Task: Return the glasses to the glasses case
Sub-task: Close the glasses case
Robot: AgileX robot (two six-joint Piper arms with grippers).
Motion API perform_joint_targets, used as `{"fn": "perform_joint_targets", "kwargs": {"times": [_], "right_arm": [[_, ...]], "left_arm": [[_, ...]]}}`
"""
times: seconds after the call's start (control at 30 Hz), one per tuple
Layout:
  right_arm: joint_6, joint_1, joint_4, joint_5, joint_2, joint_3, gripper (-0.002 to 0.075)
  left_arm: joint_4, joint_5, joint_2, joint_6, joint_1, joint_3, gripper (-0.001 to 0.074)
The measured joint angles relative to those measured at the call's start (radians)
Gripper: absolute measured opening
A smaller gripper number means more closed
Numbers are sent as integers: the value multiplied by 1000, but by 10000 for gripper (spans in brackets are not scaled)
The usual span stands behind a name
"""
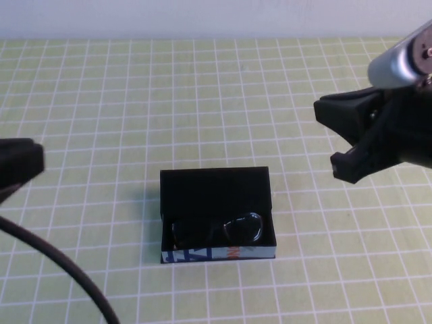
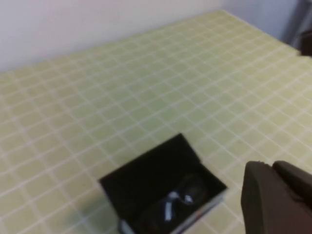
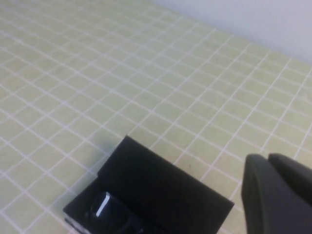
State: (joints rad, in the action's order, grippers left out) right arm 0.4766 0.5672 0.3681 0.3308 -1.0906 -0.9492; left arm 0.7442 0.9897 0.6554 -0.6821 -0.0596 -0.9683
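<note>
Glasses (image 1: 219, 230) half-hidden in glasses case (image 1: 214, 185); left gripper (image 1: 20, 164), right gripper (image 1: 337, 138) apart.

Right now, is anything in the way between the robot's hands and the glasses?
Nothing visible. The glasses already lie inside the open case. The right gripper hangs closed to its right; the left gripper sits far left.

The glasses case (image 1: 216, 214) sat on the table (image 1: 135, 101), near its middle; the glasses (image 1: 217, 229) lay inside the case, along its near long side; the left gripper (image 1: 17, 165) hung at the far left, well apart from the case; the right gripper (image 1: 347, 138) hung to the case's right and behind it.
</note>
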Motion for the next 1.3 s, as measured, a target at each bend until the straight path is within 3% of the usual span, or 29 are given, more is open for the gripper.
{"fn": "perform_joint_targets", "kwargs": {"times": [0.13,0.4,0.63,0.97,1.13,1.3], "right_arm": [[0,0,-4,16,-77,0,-16],[0,-94,28,275,-269,-221,-17],[16,-206,107,480,-457,-474,-18],[58,-210,177,559,-687,-554,-18],[58,-210,152,629,-772,-619,-18],[58,-210,121,628,-808,-697,-18]], "left_arm": [[147,136,106,-125,0,27,-4],[53,198,200,-140,-2,150,-4],[32,20,126,-140,-79,329,-4],[109,-215,132,-179,-244,498,-4],[142,-268,236,-226,-261,507,-4],[252,-308,414,-394,-264,506,-4]]}}
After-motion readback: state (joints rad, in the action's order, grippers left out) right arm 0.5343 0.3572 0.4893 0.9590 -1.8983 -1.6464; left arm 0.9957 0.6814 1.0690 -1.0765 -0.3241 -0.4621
